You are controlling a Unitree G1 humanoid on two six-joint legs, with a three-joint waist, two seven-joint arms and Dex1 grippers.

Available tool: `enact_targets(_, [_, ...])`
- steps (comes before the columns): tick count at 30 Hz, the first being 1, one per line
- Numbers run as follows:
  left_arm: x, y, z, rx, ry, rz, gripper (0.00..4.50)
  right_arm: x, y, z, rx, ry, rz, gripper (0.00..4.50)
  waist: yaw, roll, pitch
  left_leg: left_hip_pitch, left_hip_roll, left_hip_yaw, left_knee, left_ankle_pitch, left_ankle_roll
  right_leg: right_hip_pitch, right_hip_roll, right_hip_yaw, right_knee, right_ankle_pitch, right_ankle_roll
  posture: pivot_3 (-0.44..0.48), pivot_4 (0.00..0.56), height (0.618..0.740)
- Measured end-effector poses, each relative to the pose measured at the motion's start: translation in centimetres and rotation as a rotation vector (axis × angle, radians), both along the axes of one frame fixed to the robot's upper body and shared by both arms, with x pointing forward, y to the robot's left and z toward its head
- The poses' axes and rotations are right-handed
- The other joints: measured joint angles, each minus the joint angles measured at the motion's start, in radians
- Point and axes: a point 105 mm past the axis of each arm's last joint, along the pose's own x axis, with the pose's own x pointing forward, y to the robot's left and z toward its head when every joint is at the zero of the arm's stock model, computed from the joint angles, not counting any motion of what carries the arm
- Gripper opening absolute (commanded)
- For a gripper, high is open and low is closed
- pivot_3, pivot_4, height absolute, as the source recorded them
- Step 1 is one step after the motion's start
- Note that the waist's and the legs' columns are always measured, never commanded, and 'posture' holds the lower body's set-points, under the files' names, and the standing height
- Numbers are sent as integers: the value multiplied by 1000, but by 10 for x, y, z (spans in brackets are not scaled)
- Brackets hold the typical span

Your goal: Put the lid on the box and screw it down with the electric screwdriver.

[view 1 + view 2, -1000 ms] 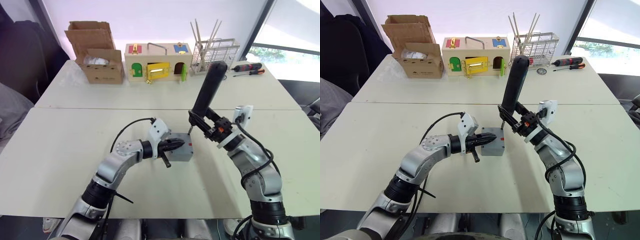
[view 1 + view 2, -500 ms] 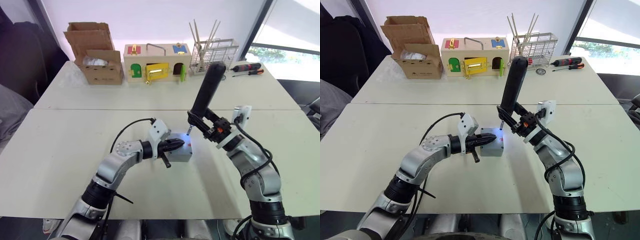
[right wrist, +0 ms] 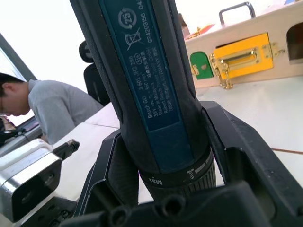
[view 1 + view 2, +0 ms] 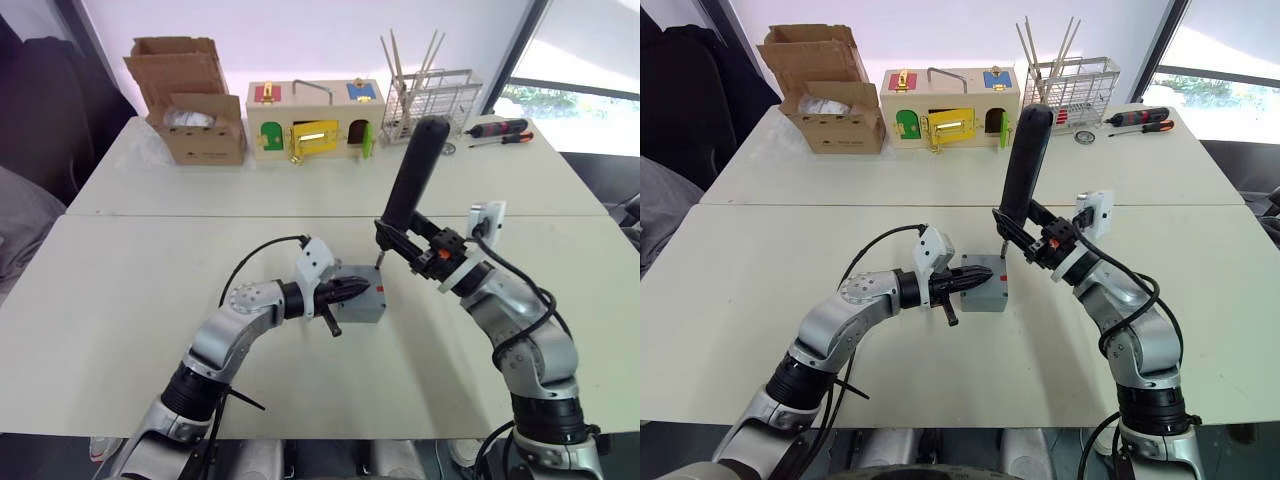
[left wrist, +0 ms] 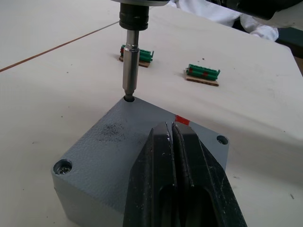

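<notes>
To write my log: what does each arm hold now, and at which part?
The right gripper clamps the electric screwdriver low on its body, near the bit. The left gripper, jaws shut, holds nothing and presses on the lid.

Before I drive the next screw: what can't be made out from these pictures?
- Screw under the bit: hidden inside the lid corner hole, left wrist view.
- Near lid corner: covered by the left hand.
- Lid-to-box seam: too small in the head views.
</notes>
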Motion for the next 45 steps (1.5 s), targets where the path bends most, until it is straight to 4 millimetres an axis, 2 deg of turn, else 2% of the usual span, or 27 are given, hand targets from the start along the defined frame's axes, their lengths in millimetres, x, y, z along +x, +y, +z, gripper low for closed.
enact_targets(3, [-1, 7, 7, -58, 0, 15, 99, 2, -8, 23, 10, 43, 39, 1791, 1, 4, 15, -7, 0, 1, 1, 4, 1, -4, 0, 0, 1, 1, 0, 0, 150, 729])
enact_targets(6, [-2, 12, 13, -113, 11, 33, 99, 0, -15, 65, 81, -10, 75, 1791, 4, 8, 24, -20, 0, 1, 1, 5, -1, -17, 0, -2, 4, 2, 3, 0, 150, 729])
enact_targets(7, [-2, 13, 14, -117, 13, 37, 99, -3, -17, 81, 109, -38, 92, 1791, 7, 8, 26, -22, -1, 1, 2, 10, -9, -19, 1, -4, 4, 3, 5, 0, 150, 729])
enact_targets(9, [-2, 16, 15, -117, 15, 44, 99, -9, -22, 105, 147, -81, 114, 1791, 13, 8, 27, -23, -1, 1, 1, 10, -9, -18, 1, -8, 3, 3, 5, 0, 150, 729])
enact_targets(11, [-1, 18, 15, -122, 22, 57, 99, -12, -29, 119, 186, -93, 96, 1791, 21, 6, 28, -23, -1, 2, 2, 10, -8, -18, 0, -13, 3, 4, 5, 0, 150, 729])
enact_targets(13, [1, 20, 17, -146, 36, 74, 99, -6, -37, 121, 201, -51, 30, 1791, 26, 6, 29, -23, -1, 3, 4, 9, -6, -17, 0, -16, 3, 4, 5, 0, 150, 729])
enact_targets(17, [-5, 16, 39, -175, 6, 36, 99, 10, -74, 100, 56, 209, -134, 1791, 33, 5, 36, -27, -3, 2, 12, 3, 5, -15, -2, -18, 4, 4, 6, 0, 150, 729])
enact_targets(20, [-30, 9, 63, -141, -57, -84, 99, 6, -137, 98, -105, 354, -347, 1791, 42, 13, 42, -35, -5, 1, 21, 2, 7, -18, -2, -19, 3, 6, 8, 0, 150, 729])
enact_targets(23, [-44, 3, 65, -109, -65, -142, 99, -4, -194, 94, -188, 474, -554, 1791, 48, 13, 42, -35, -5, 1, 21, 3, 5, -18, -1, -19, 2, 6, 9, 0, 150, 729])
enact_targets(25, [-51, -2, 63, -97, -66, -173, 99, -15, -228, 74, -233, 630, -658, 1791, 52, 12, 42, -35, -5, 1, 21, 4, 5, -17, -1, -19, 3, 6, 10, 0, 150, 729])
enact_targets(26, [-53, -3, 63, -93, -68, -183, 99, -20, -238, 61, -247, 703, -679, 1791, 52, 12, 42, -35, -5, 1, 21, 4, 5, -17, -1, -19, 3, 7, 10, 0, 150, 729])
enact_targets(29, [-58, -6, 63, -95, -76, -197, 99, -34, -251, 25, -256, 905, -654, 1791, 46, 16, 43, -34, -4, 1, 22, 4, 4, -18, 0, -18, 4, 8, 12, 0, 150, 729])
enact_targets(31, [-60, -6, 61, -93, -72, -196, 99, -39, -255, 10, -249, 980, -634, 1791, 41, 17, 44, -33, -4, 1, 22, 4, 4, -18, 0, -18, 5, 8, 12, 0, 150, 729])
enact_targets(40, [-70, -5, 54, -71, -65, -197, 99, -47, -268, -22, -282, 1143, -625, 1791, 45, 20, 44, -31, -3, -1, 22, 10, 0, -17, 2, -18, 10, 8, 11, 0, 150, 729])
enact_targets(45, [-69, -3, 53, -62, -62, -181, 99, -45, -268, -42, -276, 1193, -596, 1791, 50, 20, 43, -31, -4, -1, 24, 11, -2, -17, 2, -18, 12, 8, 11, 0, 150, 729])
